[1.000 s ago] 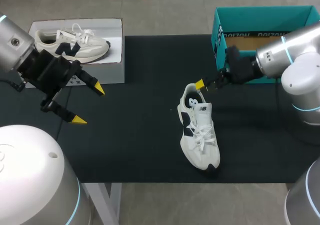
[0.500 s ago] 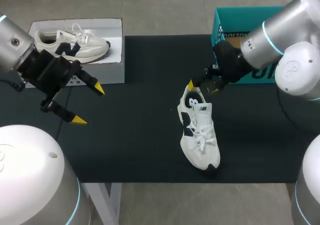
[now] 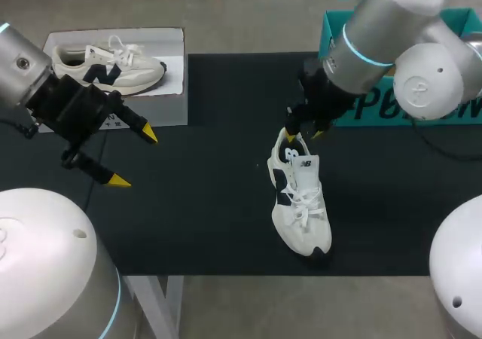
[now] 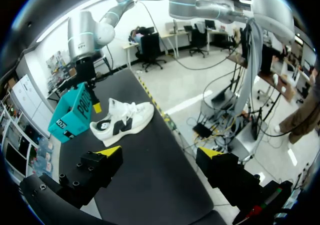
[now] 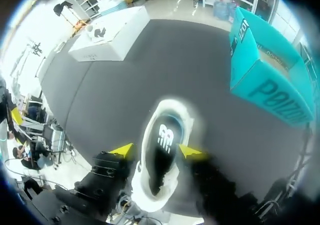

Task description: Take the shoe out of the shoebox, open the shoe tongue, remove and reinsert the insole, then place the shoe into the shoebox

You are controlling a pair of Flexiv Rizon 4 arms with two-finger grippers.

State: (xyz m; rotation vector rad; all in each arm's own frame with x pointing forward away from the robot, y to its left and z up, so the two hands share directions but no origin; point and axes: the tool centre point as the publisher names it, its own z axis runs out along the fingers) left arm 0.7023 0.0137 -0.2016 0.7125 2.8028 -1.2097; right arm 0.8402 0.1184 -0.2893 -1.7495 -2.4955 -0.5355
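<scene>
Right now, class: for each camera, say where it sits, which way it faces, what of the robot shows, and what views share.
Head view: above and behind, looking down on the table; shows left gripper and right gripper.
Left wrist view: on the left wrist, facing across the table; shows left gripper, right arm beyond.
Right wrist view: on the right wrist, facing down; right gripper straddles the shoe.
Shared: all show shoe and box.

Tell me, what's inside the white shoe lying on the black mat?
A dark insole with a white logo shows through the shoe's opening. Toward the toe it is covered by the tongue.
</scene>
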